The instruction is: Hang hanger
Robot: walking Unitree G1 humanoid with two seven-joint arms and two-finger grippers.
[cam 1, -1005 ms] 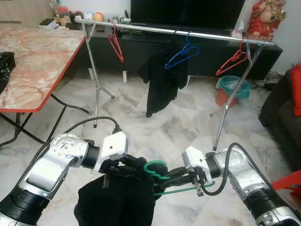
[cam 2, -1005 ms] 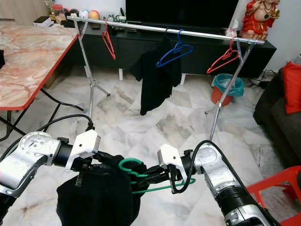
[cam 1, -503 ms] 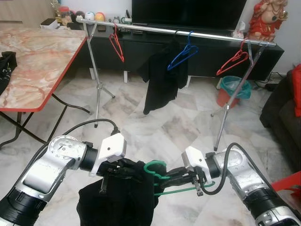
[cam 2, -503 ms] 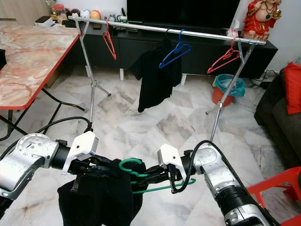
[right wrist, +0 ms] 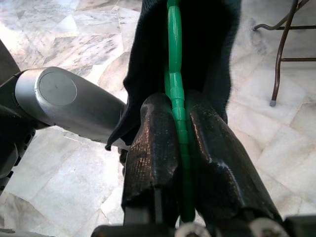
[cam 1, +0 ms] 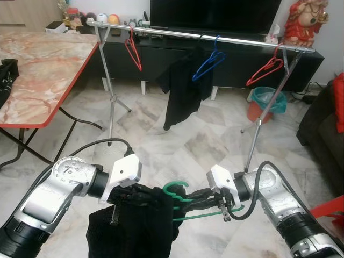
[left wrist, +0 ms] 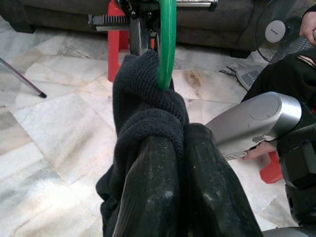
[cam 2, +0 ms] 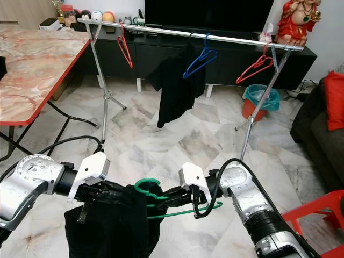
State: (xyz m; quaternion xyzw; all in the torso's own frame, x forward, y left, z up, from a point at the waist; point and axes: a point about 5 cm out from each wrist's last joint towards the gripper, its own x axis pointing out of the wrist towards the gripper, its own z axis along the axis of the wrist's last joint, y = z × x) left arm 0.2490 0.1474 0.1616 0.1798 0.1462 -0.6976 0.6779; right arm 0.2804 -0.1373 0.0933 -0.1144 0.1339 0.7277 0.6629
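A green hanger (cam 1: pixel 181 194) with a black garment (cam 1: pixel 134 226) draped on it is held low in front of me. My right gripper (cam 1: pixel 194 200) is shut on the green hanger (right wrist: pixel 177 113) near its neck. My left gripper (cam 1: pixel 141 196) is shut on a fold of the black garment (left wrist: pixel 148 98) just below the hanger's hook (left wrist: pixel 166 44). Ahead stands a silver clothes rail (cam 1: pixel 215 37) carrying a red hanger (cam 1: pixel 133 49), a blue hanger (cam 1: pixel 209 60) beside a hung black shirt (cam 1: pixel 180 88), and another red hanger (cam 1: pixel 266 67).
A marble-topped folding table (cam 1: pixel 37 70) with a red edge stands to the left. Behind the rail are a dark TV cabinet (cam 1: pixel 231 67) and a teal bin (cam 1: pixel 266 99). A dark sofa (cam 1: pixel 322 129) and a red stool (cam 1: pixel 330 207) are on the right.
The garment and hanger have shifted slightly left and the left gripper has shifted a little to the left; the camera has moved slightly.
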